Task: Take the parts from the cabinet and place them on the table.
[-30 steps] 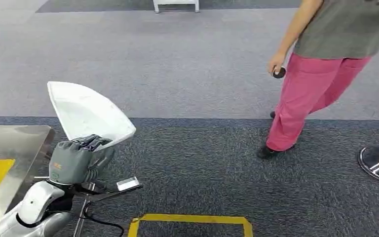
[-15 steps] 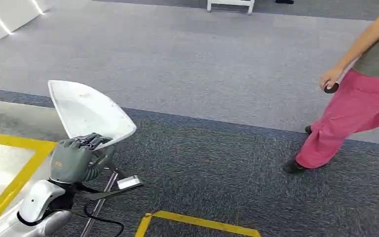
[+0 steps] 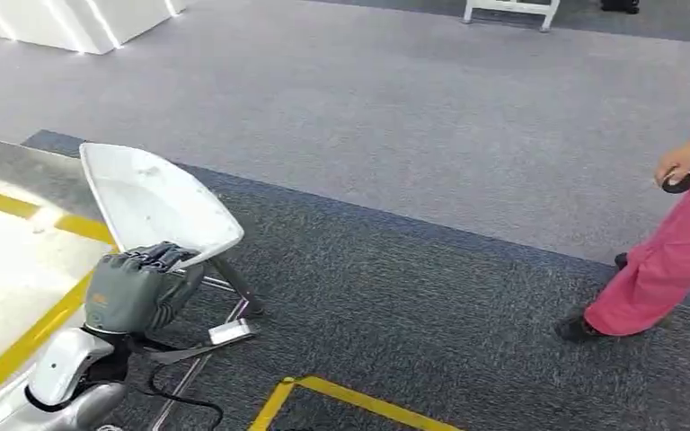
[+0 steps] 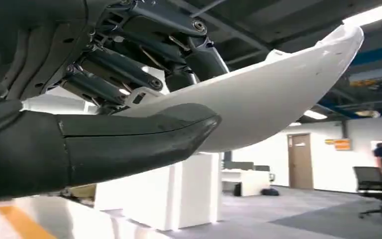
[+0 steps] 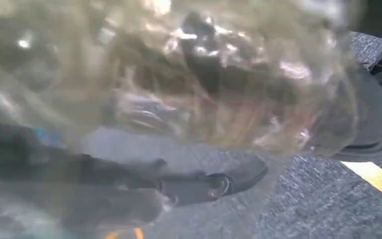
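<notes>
In the lower left of the head view, the left hand holds the white part by its lower edge. The fingers are folded over the rim. In the left wrist view the thick grey thumb lies under the white part and the darker fingers press on it from the other side, so the part is clamped between them. The part is a shallow curved shell, open side upward, and nothing lies inside it. It points up and away from the hand, toward the upper left of the frame.

The right hand appears in the right wrist view behind a blurred, crumpled transparent thing. I cannot tell if this hand is closed or holds something.

Just left of the left hand, at the left edge of the frame, is the metal tabletop with a band of yellow tape on it. Its near corner is under the white part, and a table leg goes down beside the hand. To the right there is wide grey carpet. A yellow floor line is at the bottom centre. A person in pink trousers stands at the right edge, well apart, with a small dark object in one hand.
</notes>
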Robot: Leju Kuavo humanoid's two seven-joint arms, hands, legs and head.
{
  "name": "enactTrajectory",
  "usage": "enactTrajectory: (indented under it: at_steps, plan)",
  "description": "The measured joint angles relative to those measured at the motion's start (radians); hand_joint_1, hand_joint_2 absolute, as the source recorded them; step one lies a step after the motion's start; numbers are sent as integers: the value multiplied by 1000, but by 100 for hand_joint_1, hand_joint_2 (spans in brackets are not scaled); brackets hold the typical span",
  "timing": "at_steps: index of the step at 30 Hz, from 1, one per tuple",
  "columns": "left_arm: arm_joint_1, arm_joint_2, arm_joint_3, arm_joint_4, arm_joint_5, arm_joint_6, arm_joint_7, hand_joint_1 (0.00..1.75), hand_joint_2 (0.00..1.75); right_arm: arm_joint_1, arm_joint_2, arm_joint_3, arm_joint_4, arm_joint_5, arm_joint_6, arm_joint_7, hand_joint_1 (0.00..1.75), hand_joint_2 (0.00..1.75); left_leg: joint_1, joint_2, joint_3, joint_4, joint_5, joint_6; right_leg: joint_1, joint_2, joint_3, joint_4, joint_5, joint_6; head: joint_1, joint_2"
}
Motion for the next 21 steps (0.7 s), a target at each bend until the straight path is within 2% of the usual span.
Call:
enactTrajectory:
  at_steps: [1,2,3,5,6,7,8,9,10,11,12,13,14,15,16,17,18,20,21]
  plan:
    - [-1,1,1,0,0,0,0,175,175,0,0,0,0,1,0,0,0,0,-7,45,41,-79,22,9,1,-9,6,-1,-4,3,0,0]
    - [-4,1,2,0,0,0,0,175,175,0,0,0,0,2,0,0,0,0,-23,75,52,-96,4,13,9,-20,7,0,-8,9,1,0]
    - [-7,1,2,0,0,0,0,175,175,-1,0,0,1,2,0,0,0,0,-21,68,53,-108,1,21,9,-28,5,1,-10,14,-2,0]
    - [-3,2,3,0,-1,-2,0,175,175,-7,0,1,1,2,0,6,0,0,-24,45,47,-107,1,26,9,-54,11,-4,-12,20,0,0]
    - [-3,3,3,0,-1,-3,1,175,175,-11,0,2,1,2,0,7,0,0,-19,29,53,-119,6,34,10,-64,18,-5,-18,30,0,0]
    - [-2,2,3,0,-3,-4,1,175,175,-13,0,3,1,3,0,7,0,0,-14,21,61,-125,10,39,6,-21,12,7,-31,36,2,0]
    - [-10,2,3,0,-7,-5,3,175,175,-13,0,4,1,4,0,7,0,0,-11,11,61,-126,10,44,5,27,-6,50,-58,36,5,0]
    - [-13,1,2,0,-9,-8,4,175,175,-11,0,5,1,5,-1,1,0,0,-9,-2,61,-126,10,47,3,54,-42,122,-92,38,10,0]
    - [-11,0,2,0,-9,-7,4,175,175,-9,-2,5,2,5,-1,0,0,0,-9,-14,60,-126,10,48,2,67,-86,205,-126,39,12,0]
    - [-7,0,2,1,-9,-3,2,175,175,-7,-2,6,6,5,0,0,0,0,-10,-28,60,-126,10,49,2,73,-130,281,-147,41,12,0]
    - [-2,0,0,4,-8,0,0,175,175,-6,-2,8,13,2,2,0,0,0,-10,-43,61,-125,10,49,1,74,-154,310,-142,42,13,0]
    - [-1,0,0,7,-8,-1,-1,175,175,-5,-2,9,18,0,3,0,0,0,-9,-57,62,-125,9,49,0,74,-154,289,-112,42,13,0]
    - [-1,0,-1,8,-7,-4,0,175,175,-5,-2,10,19,2,3,0,0,0,-8,-72,63,-124,9,48,-2,76,-135,233,-68,43,13,0]
    - [-2,-1,-2,8,-7,-7,0,175,175,-6,-2,11,19,3,2,0,0,0,-6,-86,66,-122,7,46,-5,86,-101,150,-16,43,13,0]
    - [-3,-1,-2,8,-7,-8,1,175,175,-7,-2,11,19,6,0,0,0,0,-5,-99,67,-120,5,41,-10,114,-62,60,29,45,14,0]
    - [-3,-1,-2,8,-7,-8,1,175,175,-7,-2,12,19,6,-1,0,0,0,-9,-110,63,-115,2,34,-16,169,-47,26,18,46,15,0]
    - [-4,-2,-2,8,-7,-6,1,175,175,-8,-2,13,19,6,-1,-6,0,0,-7,-124,55,-108,2,28,-18,164,-30,8,13,40,14,0]
    - [-1,-2,-3,8,-6,-4,1,175,175,-9,-2,13,20,5,-1,-6,0,0,0,-146,48,-114,11,14,-9,143,-31,11,15,30,16,0]
    - [-1,-2,-2,8,-6,-4,2,175,175,-10,-2,13,20,5,-1,-2,0,0,1,-158,47,-115,12,10,-10,131,-28,8,17,25,15,0]
